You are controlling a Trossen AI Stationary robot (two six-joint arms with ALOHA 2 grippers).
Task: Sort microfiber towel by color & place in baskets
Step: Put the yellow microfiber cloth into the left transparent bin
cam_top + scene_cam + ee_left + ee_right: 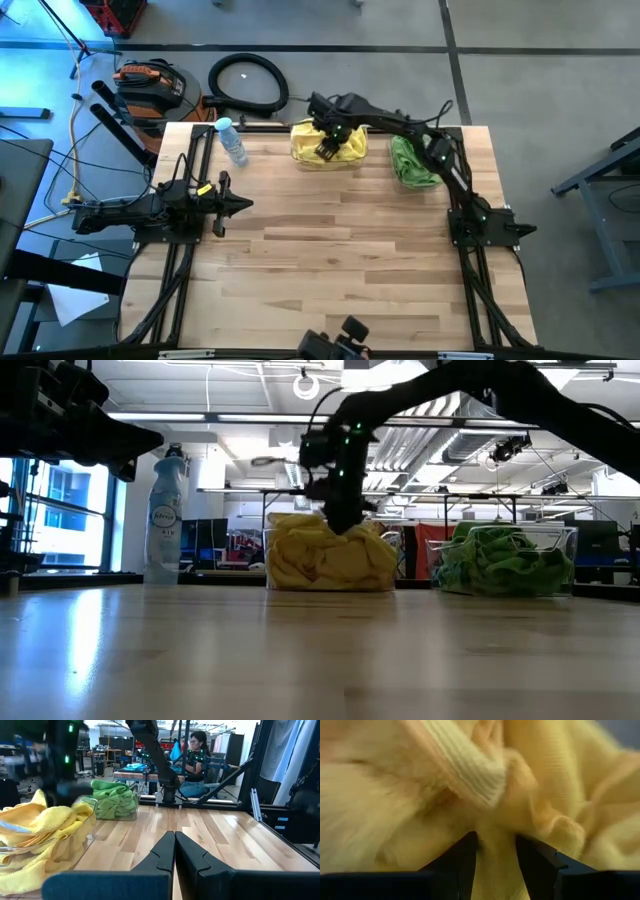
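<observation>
Right gripper (328,147): fingers parted, down in yellow towels (345,148) inside basket (330,586). Green towels (408,160) in neighbouring basket (570,560). Step: likely release; next, lift clear. Left gripper (238,205): pressed together, parked.

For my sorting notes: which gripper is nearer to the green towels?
Right. The right gripper is over the yellow towels beside the green towels; the left gripper waits across the table.

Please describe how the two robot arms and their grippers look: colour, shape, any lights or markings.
Both arms are dark, jointed and slim. The left gripper ends in two black wedge-shaped fingers; a yellow mark sits behind it. The right gripper has similar black fingers and small green lights on the wrist.
</observation>
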